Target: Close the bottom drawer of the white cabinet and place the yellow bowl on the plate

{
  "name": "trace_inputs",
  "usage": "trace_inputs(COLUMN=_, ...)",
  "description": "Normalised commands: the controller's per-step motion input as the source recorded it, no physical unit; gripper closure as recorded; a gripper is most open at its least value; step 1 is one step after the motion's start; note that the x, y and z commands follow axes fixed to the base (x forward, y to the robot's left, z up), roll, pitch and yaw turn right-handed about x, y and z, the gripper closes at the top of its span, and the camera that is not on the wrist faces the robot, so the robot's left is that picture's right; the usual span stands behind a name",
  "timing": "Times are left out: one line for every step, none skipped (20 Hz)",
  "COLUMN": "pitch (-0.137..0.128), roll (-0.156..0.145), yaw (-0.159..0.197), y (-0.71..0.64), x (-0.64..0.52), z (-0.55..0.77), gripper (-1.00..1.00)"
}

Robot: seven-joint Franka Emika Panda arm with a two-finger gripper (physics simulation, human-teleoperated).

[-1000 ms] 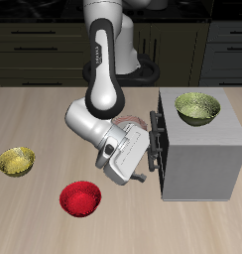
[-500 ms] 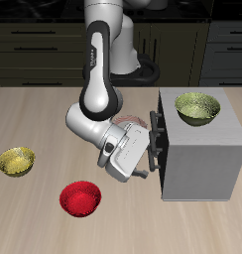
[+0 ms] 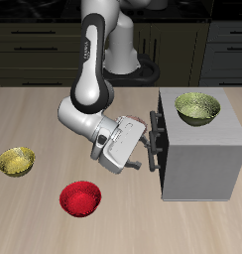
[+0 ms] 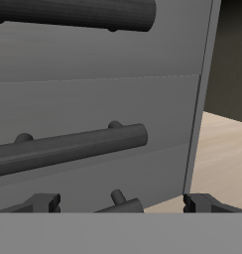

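Bottom drawer (image 3: 156,159) of the white cabinet (image 3: 200,159): its front looks nearly flush with the cabinet face, though the arm hides part of it, so full closure cannot be confirmed. The drawer front faces away from the cabinet body, toward 9 o'clock in the exterior view. Its dark bar handle (image 4: 68,149) runs level across the front, parallel to the upper drawer's handle (image 4: 73,15); long axis horizontal, along the cabinet face.

Gripper (image 3: 144,159) sits right at the cabinet front, angled obliquely to it. In the wrist view the fingers (image 4: 39,203) show only as dark tips at the frame edge; they are wide apart, and nothing appears gripped.

Judgement: the drawer-closing step is in hand and at or near its end. The next move probably calls for backing off from the cabinet face without catching a handle, then travelling across the table.

Yellow bowl (image 3: 16,161) stands upright on the table at 9 o'clock from the gripper, well apart from it. Red bowl (image 3: 80,198) lies at about 7 o'clock, nearer. Paler greenish bowl (image 3: 197,108) rests on the cabinet top. Plate (image 3: 133,124) is mostly hidden behind the arm at about 12 o'clock; only a sliver of rim shows.
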Motion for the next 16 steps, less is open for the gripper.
trace_inputs(pitch=0.267, roll=-0.368, yaw=-0.208, y=-0.62, x=0.22, z=0.41, gripper=-1.0)
trace_inputs(pitch=0.288, roll=-0.335, yaw=-0.305, y=-0.6, x=-0.04, z=0.54, gripper=-1.0)
trace_inputs(pitch=0.43, roll=-0.206, yaw=-0.548, y=-0.58, x=0.0, z=0.56, gripper=-1.0)
trace_inputs(pitch=0.313, roll=-0.402, yaw=-0.31, y=-0.74, x=0.19, z=0.52, gripper=-1.0)
trace_inputs(pitch=0.642, roll=-0.597, yaw=-0.806, y=-0.76, x=0.3, z=0.59, gripper=-1.0)
trace_inputs(pitch=0.301, roll=-0.139, yaw=-0.572, y=-0.54, x=-0.08, z=0.58, gripper=-1.0)
trace_inputs(pitch=1.101, roll=-0.686, yaw=-1.128, y=-1.34, x=0.4, z=0.81, gripper=-1.0)
trace_inputs(pitch=0.321, roll=-0.19, yaw=-0.646, y=-0.59, x=-0.01, z=0.73, gripper=-1.0)
trace_inputs(pitch=0.261, roll=-0.254, yaw=-0.569, y=-0.63, x=0.1, z=0.65, gripper=-1.0)
trace_inputs(pitch=0.229, roll=-0.08, yaw=-0.232, y=-0.15, x=-0.01, z=0.2, gripper=-1.0)
trace_inputs(pitch=0.795, roll=-0.282, yaw=-0.845, y=-0.94, x=0.37, z=0.51, gripper=-1.0)
trace_inputs(pitch=0.055, roll=-0.06, yaw=-0.488, y=-0.57, x=0.0, z=0.78, gripper=-1.0)
trace_inputs(pitch=0.299, roll=-0.194, yaw=-0.37, y=-0.54, x=0.18, z=0.44, gripper=-1.0)
trace_inputs(pitch=0.468, roll=-0.104, yaw=-0.588, y=-0.72, x=0.14, z=0.53, gripper=-1.0)
trace_inputs(pitch=0.186, roll=-0.094, yaw=-0.394, y=-0.54, x=0.12, z=0.5, gripper=-1.0)
trace_inputs(pitch=0.22, roll=-0.044, yaw=-0.29, y=-0.38, x=0.09, z=0.3, gripper=-1.0)
